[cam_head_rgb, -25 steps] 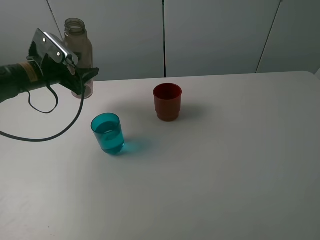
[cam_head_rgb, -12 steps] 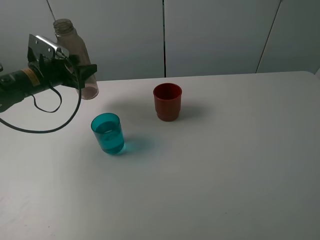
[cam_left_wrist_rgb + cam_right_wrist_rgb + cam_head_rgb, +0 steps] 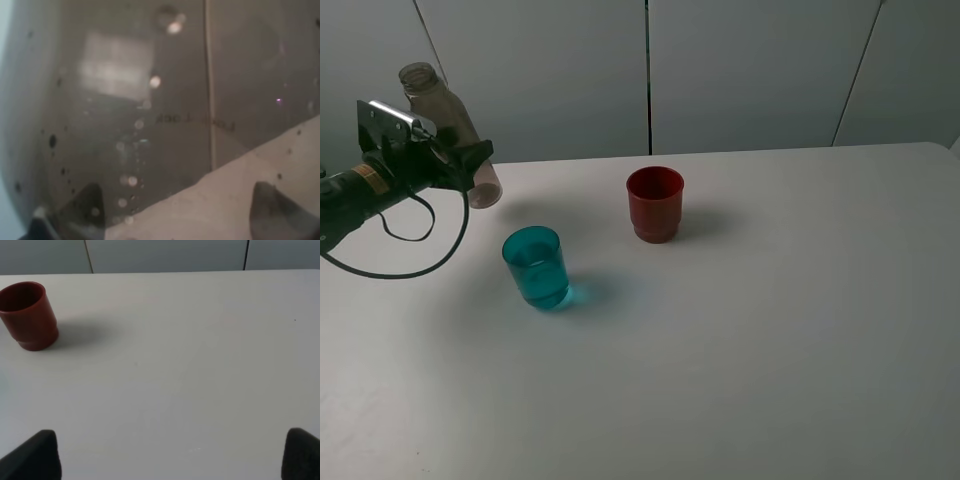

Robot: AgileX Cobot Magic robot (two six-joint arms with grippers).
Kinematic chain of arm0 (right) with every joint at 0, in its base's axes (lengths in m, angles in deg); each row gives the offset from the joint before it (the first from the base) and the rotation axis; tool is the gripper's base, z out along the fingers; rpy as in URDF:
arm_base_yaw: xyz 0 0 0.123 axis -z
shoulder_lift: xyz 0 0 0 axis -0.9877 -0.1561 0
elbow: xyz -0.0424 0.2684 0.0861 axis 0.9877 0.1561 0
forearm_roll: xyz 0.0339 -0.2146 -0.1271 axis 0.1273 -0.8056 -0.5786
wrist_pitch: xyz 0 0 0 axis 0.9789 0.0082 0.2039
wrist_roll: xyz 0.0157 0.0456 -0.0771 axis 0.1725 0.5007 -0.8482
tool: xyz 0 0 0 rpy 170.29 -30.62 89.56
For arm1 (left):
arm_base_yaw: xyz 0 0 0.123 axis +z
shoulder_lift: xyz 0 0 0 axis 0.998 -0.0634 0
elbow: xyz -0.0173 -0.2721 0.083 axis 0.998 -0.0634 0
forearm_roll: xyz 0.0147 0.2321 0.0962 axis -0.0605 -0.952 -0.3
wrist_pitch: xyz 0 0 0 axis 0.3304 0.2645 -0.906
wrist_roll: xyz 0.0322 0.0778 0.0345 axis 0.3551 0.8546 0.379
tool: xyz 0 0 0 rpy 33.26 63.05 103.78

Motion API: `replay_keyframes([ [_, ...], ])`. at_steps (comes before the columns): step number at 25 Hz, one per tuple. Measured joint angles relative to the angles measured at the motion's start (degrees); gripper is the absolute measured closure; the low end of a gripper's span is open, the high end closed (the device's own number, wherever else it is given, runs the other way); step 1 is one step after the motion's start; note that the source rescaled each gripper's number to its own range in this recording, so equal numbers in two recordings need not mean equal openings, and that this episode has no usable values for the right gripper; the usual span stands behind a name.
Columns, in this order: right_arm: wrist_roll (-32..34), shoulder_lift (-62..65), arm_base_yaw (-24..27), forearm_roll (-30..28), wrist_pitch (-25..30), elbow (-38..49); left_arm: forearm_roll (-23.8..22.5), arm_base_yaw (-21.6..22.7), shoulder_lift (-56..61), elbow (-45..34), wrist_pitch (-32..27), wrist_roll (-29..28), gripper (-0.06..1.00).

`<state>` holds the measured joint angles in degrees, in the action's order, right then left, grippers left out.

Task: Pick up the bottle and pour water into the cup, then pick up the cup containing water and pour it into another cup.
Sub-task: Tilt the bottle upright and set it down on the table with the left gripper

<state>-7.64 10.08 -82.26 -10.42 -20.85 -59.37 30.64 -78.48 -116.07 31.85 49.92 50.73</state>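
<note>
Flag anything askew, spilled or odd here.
The tall clear grey-brown plastic bottle leans off vertical in the left tool, far left. The translucent teal tumbler and opaque red cup stand upright; no spill shows.

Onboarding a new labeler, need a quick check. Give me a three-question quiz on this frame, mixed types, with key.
1. True or false: the bottle held by the left gripper stands upright.
2. Which cup is nearer the bottle? A) the teal cup B) the red cup C) both equally near
3. Short answer: which gripper holds nothing?

Key
1. False: the bottle leans, with the jaws closed around its body.
2. A.
3. The right gripper: its jaws are open with nothing between them.
</note>
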Motion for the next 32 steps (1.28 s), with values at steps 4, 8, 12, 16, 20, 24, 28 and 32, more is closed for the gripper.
replay_keyframes([
  [4,0.0,0.0,0.0,0.0,0.0,0.0,1.5,0.0,-1.8,0.0,0.1,0.1,0.92],
  [8,0.0,0.0,0.0,0.0,0.0,0.0,2.2,0.0,-3.1,0.0,0.1,0.1,0.92],
  [12,0.0,0.0,0.0,0.0,0.0,0.0,2.4,0.0,-3.6,0.1,0.1,-1.8,0.92],
  [16,0.0,0.0,0.0,0.0,0.0,0.0,1.3,0.0,-3.6,1.1,0.1,-3.8,0.92],
  [20,0.0,0.0,0.0,0.0,0.0,0.0,0.6,-0.1,-3.6,1.1,0.1,-4.3,0.92],
  [24,0.0,0.0,0.0,0.0,0.0,0.0,0.8,-0.3,-3.6,1.1,0.1,-4.3,0.92],
  [28,0.0,0.0,0.0,0.0,0.0,0.0,0.8,-0.4,-3.6,1.1,0.1,-3.7,0.92],
  [32,0.0,0.0,0.0,0.0,0.0,0.0,0.8,-0.4,-3.6,1.1,0.1,-3.1,0.92],
])
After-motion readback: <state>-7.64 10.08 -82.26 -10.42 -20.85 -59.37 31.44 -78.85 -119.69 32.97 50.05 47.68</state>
